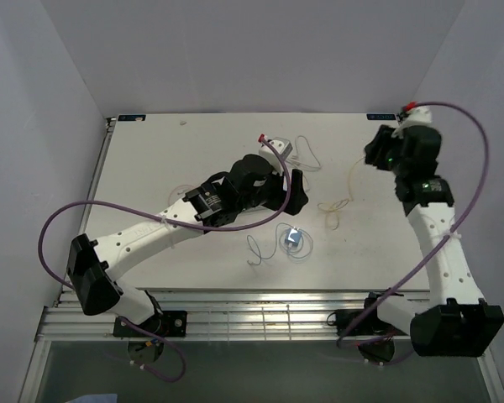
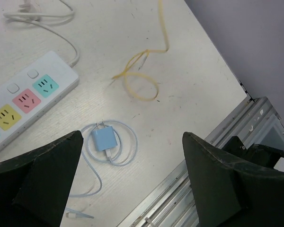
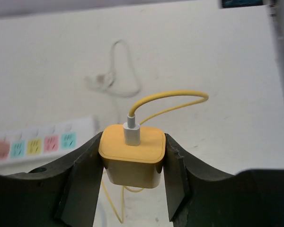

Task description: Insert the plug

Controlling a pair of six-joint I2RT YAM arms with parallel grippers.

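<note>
White tabletop point(image 1: 151, 151), scuffed, between pale lilac walls point(image 1: 34, 84); aluminium rail point(image 1: 235, 311) along the near edge.
Yellow charger plug point(image 3: 132, 165): above the tabletop, pinched in the right gripper point(image 3: 132, 140), yellow cable point(image 1: 340, 201) trailing.
Left gripper point(image 2: 132, 142): spread wide, empty, over the blue charger point(image 2: 104, 139).
Power strip point(image 2: 23, 101): flat, near the blue charger.

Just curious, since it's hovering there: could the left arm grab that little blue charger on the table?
Probably yes: the left gripper is open above the blue charger, with only its own cable looped around it.
</note>
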